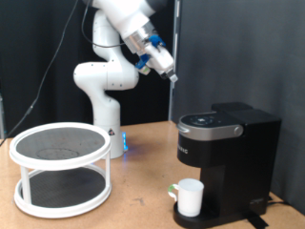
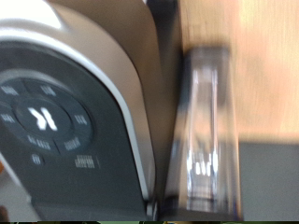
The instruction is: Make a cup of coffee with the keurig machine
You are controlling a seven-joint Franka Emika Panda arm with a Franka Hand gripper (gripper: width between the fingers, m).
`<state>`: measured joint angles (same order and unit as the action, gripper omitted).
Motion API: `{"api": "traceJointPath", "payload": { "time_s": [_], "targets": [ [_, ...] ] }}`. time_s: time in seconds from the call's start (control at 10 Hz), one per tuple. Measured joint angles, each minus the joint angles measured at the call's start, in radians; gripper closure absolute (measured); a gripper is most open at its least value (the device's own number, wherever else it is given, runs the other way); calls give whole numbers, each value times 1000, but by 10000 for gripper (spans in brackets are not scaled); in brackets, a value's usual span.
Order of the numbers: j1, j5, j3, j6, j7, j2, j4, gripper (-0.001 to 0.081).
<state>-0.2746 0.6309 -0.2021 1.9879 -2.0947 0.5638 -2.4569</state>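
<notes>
While the tool (image 1: 173, 76) hovers, one cup (image 1: 190, 197) sits under one keurig machine (image 1: 229, 153).

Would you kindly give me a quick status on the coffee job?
Gripper in the air above the keurig machine, holding nothing visible. Lid down. Cup on the drip tray under the spout. Nothing between gripper and machine.
</notes>
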Motion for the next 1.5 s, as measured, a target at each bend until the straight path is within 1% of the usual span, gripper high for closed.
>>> {"api": "traceJointPath", "payload": {
  "time_s": [0.1,0.2,0.3,0.4,0.5,0.6,0.7,0.8,0.9,1.0,1.2,1.3,1.5],
  "targets": [
    [-2,-52,-20,12,0,-27,39,72],
    [-5,-77,-25,13,3,-66,71,72],
    [-5,-71,-24,13,3,-63,67,72],
    [-5,-88,-29,14,3,-62,68,72],
    [-5,-139,-47,15,-2,-65,79,72],
    [-6,-211,-76,14,-25,-73,107,72],
    [-6,-265,-104,-6,-61,-89,149,72],
    [-7,-291,-121,-33,-90,-111,195,72],
    [-7,-299,-129,-69,-107,-139,245,72],
    [-7,-301,-131,-127,-116,-175,302,72],
    [-7,-303,-132,-237,-133,-271,415,72],
    [-7,-318,-135,-259,-142,-320,462,72],
    [-6,-354,-148,-260,-154,-396,523,72]
  ]
}}
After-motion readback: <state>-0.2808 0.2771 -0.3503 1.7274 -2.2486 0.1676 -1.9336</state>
